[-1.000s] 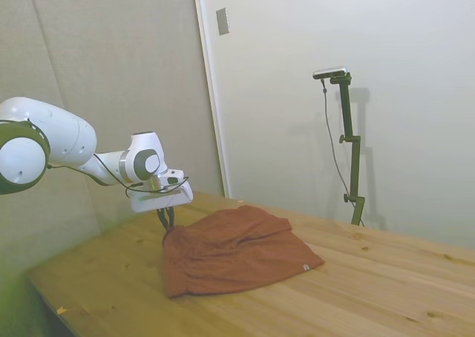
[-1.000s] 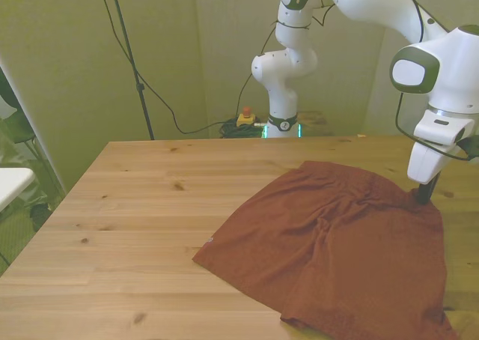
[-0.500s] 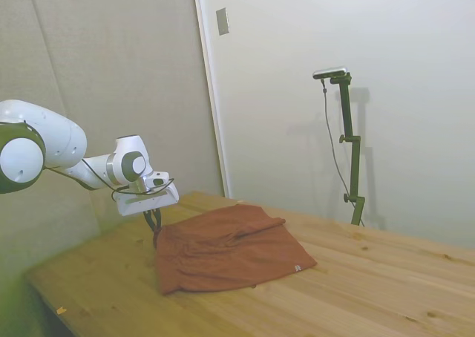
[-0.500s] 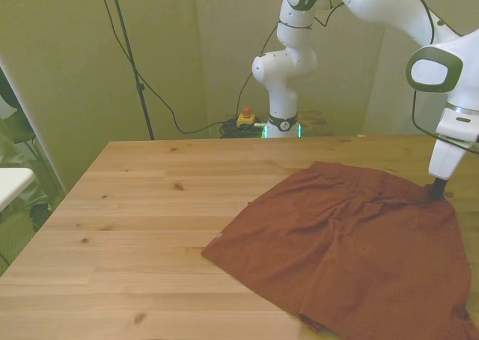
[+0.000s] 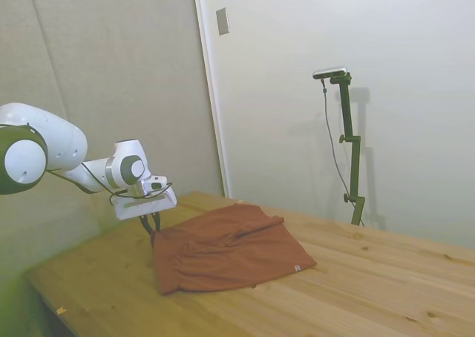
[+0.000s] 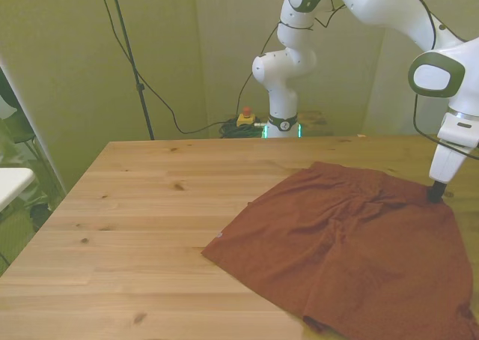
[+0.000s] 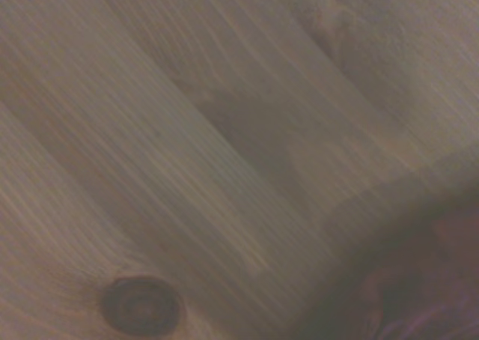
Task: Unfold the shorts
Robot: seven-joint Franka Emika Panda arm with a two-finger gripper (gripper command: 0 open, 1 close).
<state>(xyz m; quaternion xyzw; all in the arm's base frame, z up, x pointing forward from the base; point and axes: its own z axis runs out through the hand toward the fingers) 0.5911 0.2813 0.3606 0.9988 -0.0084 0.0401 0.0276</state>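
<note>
**A:** Where do things stand?

**B:** The rust-brown soft fabric shorts (image 5: 226, 252) lie spread over the wooden table (image 6: 142, 205), toward its edge at the front view's right, and run off the picture's lower right corner. The white arm's two-finger gripper (image 6: 435, 194) is down at the cloth's corner nearest that edge. The dark fingers look pinched together on the fabric there, so I judge it is holding the shorts by that corner.

**A:** Is the cloth flat yet?

**B:** Mostly. In the side view a ridge of folds runs across the middle, and the small white tag (image 5: 297, 268) sits at the hem on the far side from the gripper.

**A:** So how should the pull go?

**B:** Low and slow, I'd say, away from the tagged hem, so the ridge draws out instead of bunching. Lifting high would likely drag the whole cloth. The table edge is close on that side, so there is little room left; letting go before the fabric slides over seems wise.

**A:** And the wrist view?

**B:** Blurred wood grain, a dark knot (image 7: 141, 305), and a dim patch of cloth at one corner.
</note>
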